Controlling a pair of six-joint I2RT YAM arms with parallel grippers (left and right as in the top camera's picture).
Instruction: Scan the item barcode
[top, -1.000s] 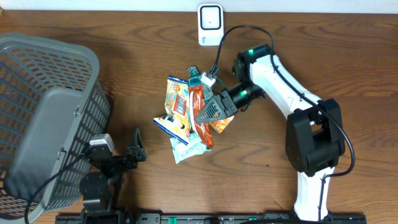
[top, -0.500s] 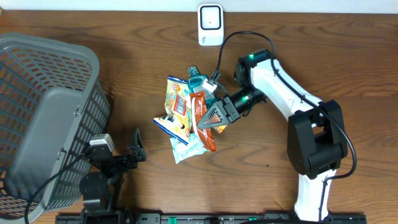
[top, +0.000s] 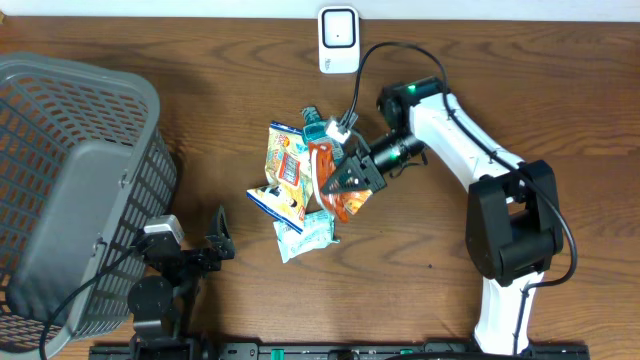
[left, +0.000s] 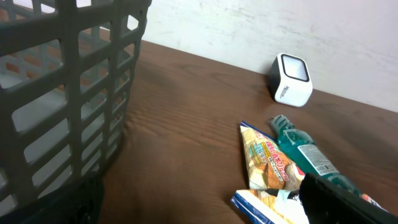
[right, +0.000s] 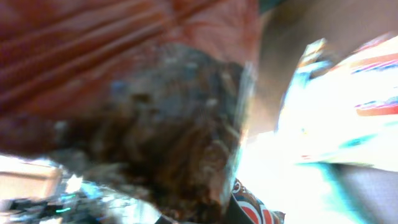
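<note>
Right gripper (top: 345, 178) pinching the red snack packet (top: 322, 160) over the packet pile (top: 290, 195) mid-worktop (top: 560, 120), barcode not discernible, right wrist view a red blur, left gripper (top: 222, 237) spread wide by the basket (top: 60, 180), its fingers (left: 348, 202) cropped at frame edges.

Red packet (top: 320, 160) is glossy film, table (top: 500, 80) matt wood.

Heads up, your right wrist cam is basically mush: the red packet (right: 124, 56) covers about half of it, way out of focus, and no print is readable. Overhead, the right gripper (top: 330, 185) covers the packet's middle, and the basket (top: 150, 175) runs off the left edge. On the left wrist cam, a dark finger (left: 348, 199) hides the lower end of the teal bottle (left: 305, 152).
</note>
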